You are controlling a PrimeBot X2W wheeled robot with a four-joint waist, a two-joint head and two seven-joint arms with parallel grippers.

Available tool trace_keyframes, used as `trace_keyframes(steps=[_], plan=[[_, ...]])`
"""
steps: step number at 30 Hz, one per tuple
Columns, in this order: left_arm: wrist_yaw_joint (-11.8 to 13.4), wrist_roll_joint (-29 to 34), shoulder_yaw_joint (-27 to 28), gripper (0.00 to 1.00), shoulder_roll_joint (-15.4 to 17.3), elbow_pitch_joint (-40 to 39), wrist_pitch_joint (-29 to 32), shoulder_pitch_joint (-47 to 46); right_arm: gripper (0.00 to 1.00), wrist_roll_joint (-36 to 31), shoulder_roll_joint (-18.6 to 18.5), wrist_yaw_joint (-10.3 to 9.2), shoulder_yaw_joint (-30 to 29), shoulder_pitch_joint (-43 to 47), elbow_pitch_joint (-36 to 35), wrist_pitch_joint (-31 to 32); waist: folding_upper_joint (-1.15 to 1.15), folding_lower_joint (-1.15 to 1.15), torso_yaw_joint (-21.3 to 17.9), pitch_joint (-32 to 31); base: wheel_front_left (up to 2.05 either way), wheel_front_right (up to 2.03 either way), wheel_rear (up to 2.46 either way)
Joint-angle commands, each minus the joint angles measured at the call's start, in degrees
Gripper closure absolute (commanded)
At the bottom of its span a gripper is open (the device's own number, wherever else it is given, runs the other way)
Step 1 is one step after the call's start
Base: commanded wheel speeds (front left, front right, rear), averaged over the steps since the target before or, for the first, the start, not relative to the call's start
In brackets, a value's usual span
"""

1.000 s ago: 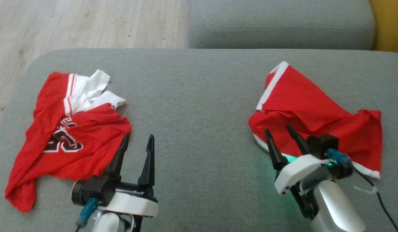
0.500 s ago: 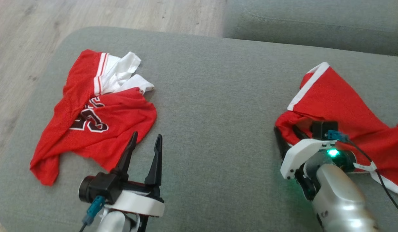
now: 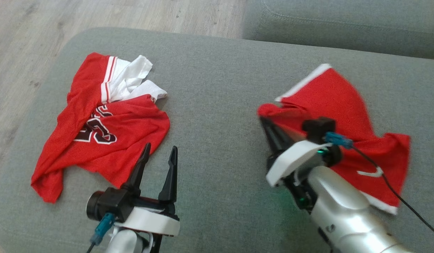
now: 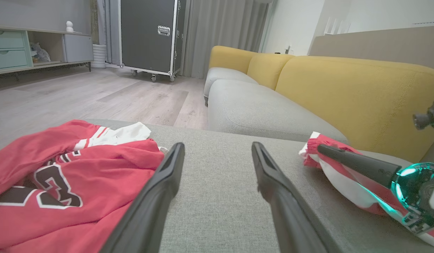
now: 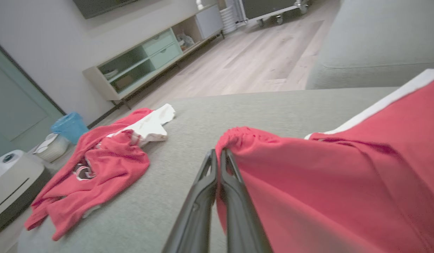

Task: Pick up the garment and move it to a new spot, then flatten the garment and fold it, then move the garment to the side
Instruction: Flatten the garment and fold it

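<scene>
The right gripper [image 3: 265, 122] has its two dark fingers pressed together on the near-left corner of the red shorts [image 3: 331, 100]. In the right wrist view the gathered, elastic-looking edge of the cloth sits just between the tips, so the jaws are clamped on fabric and not on air. I think a corner at the waistband is chosen because the cloth is thicker there and slips less, and because the rest of the garment can hang or drag behind one pinched point when it is carried to a new spot. The pinched corner seems a little raised, while the larger part of the shorts lies on the right side of the grey cushion [image 3: 217, 80], partly under the right forearm. The left gripper [image 3: 160, 148] hovers low over the near-middle of the cushion with its jaws wide apart and nothing between them. It points at bare fabric just beside the red jersey [image 3: 108, 140], which lies crumpled on the left side and, by my judgement, is not the piece now in work. Probably this arm waits so that it does not disturb the pull of the other. The shorts are bright red and thin, with a white band along the far edge and another along the near right hem. They are not flat: one layer is folded over another, with soft creases running toward the gripped corner, and the far part looks slightly blurred.
</scene>
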Motion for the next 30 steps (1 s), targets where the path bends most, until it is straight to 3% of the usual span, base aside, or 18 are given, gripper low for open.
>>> trace_keyframes(steps=[1,6,7,8,14,19,21,25,30], plan=[[0.1,0.0,1.8,0.00,0.1,-1.5,-0.3,-2.9,1.00,1.7,0.7,-0.04,3.3,-2.3,-2.7,-0.5,0.00,0.00,-0.1,0.0,0.00,0.00,0.00],[0.2,0.1,2.1,0.00,0.1,-1.5,-0.3,-2.9,1.00,6.7,0.7,-0.04,11.1,-2.5,-4.2,1.4,0.00,0.00,-0.4,-0.2,0.00,0.00,0.00],[0.2,0.1,2.3,0.00,0.1,-1.5,-0.3,-2.9,0.07,7.3,0.7,-0.04,12.5,-2.8,-3.6,2.0,0.00,0.00,-0.6,-0.3,0.00,0.00,0.00],[0.3,0.1,2.4,0.00,0.1,-1.5,-0.3,-2.8,0.00,7.5,0.7,-0.04,13.8,-3.1,-3.1,1.9,0.00,0.00,-0.8,-0.4,0.00,0.00,0.00],[0.4,0.4,3.4,0.00,0.1,-1.6,-0.3,-2.4,0.00,14.9,0.4,-0.04,14.2,-2.8,-4.4,-0.3,0.00,0.00,-3.2,-2.1,0.00,0.00,0.00],[0.6,0.9,5.2,0.00,0.1,-1.9,-0.3,-1.5,0.00,14.7,-3.6,-0.04,11.5,-1.5,-7.7,-2.5,0.00,0.00,-6.6,-4.3,0.00,0.00,0.00],[0.6,1.1,6.1,0.00,0.1,-2.3,-0.3,-1.0,0.00,11.2,-5.7,-0.04,8.4,-0.5,-8.7,-2.8,0.00,0.00,-8.4,-5.1,0.00,0.00,0.00],[0.6,1.3,7.8,0.00,0.1,-3.2,-0.3,-0.1,0.00,-0.6,-7.1,-0.04,-5.2,5.0,-13.1,-2.9,0.00,0.00,-12.2,-5.8,0.00,0.00,0.00],[0.5,1.2,8.7,0.00,0.1,-4.2,-0.3,0.7,0.00,-17.2,-3.6,-0.04,-22.0,15.9,-20.3,-2.9,0.00,0.00,-16.2,-5.6,0.00,0.00,0.00]])
